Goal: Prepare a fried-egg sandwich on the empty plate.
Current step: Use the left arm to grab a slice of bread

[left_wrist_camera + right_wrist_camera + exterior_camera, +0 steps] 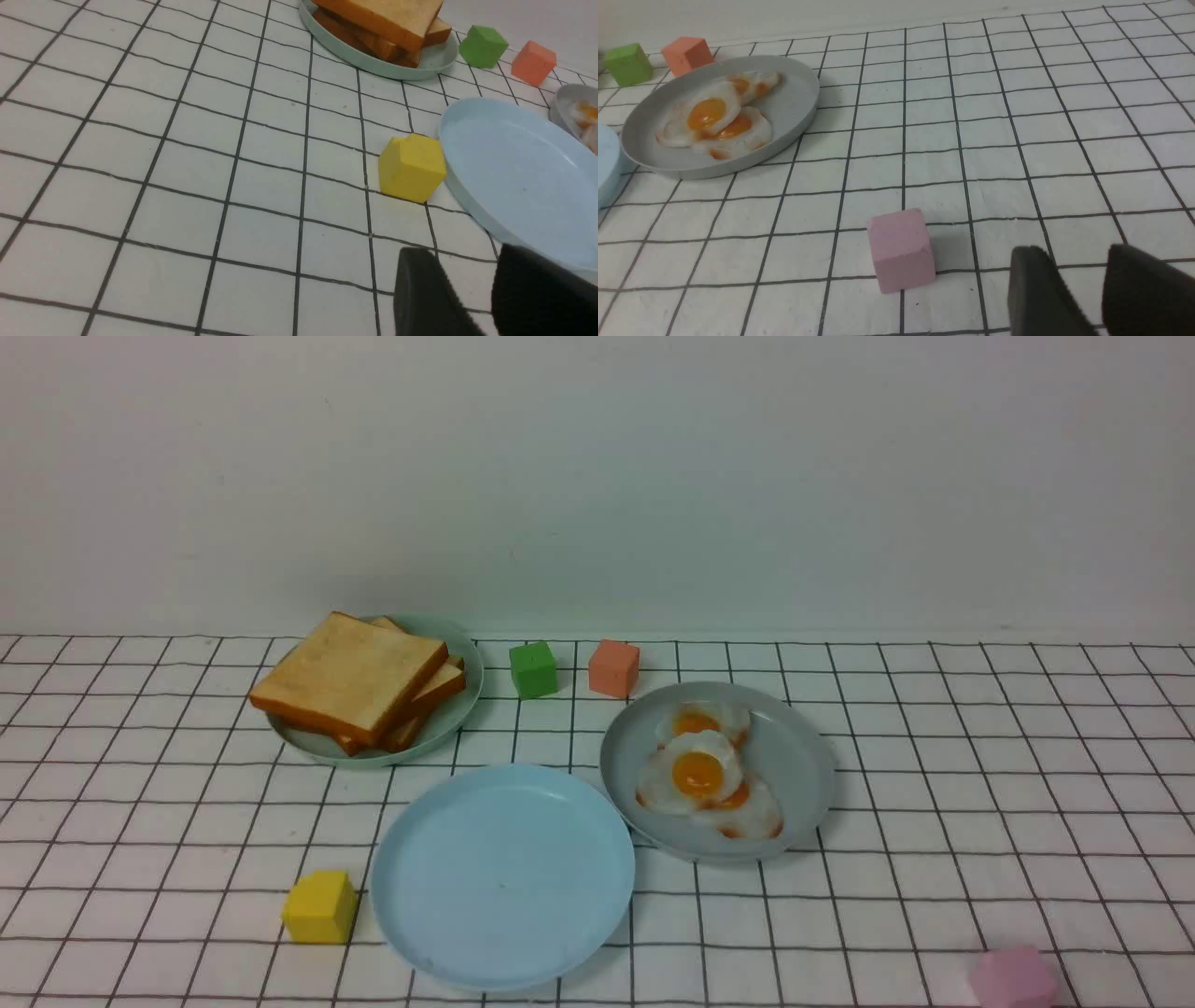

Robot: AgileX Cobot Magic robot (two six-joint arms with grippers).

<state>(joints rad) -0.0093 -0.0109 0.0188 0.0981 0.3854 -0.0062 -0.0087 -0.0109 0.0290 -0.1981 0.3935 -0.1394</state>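
Left pincer (462,254) and right pincer (1078,252) are being held partly open, empty. Yellow block and pink block are presumably being lined up for; opposite faces are best being gripped squarely.

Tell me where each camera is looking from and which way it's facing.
Front view: between the two arms, facing forward over the round light-blue plate to the wall; no robot parts show.
Left wrist view: on the left arm, facing the square golden toast slices and yellow block; dark left fingers show, apart.
Right wrist view: on the right arm, facing the white fried eggs and pink block; dark right fingers show, apart.
Both wrist views share the light-blue plate.
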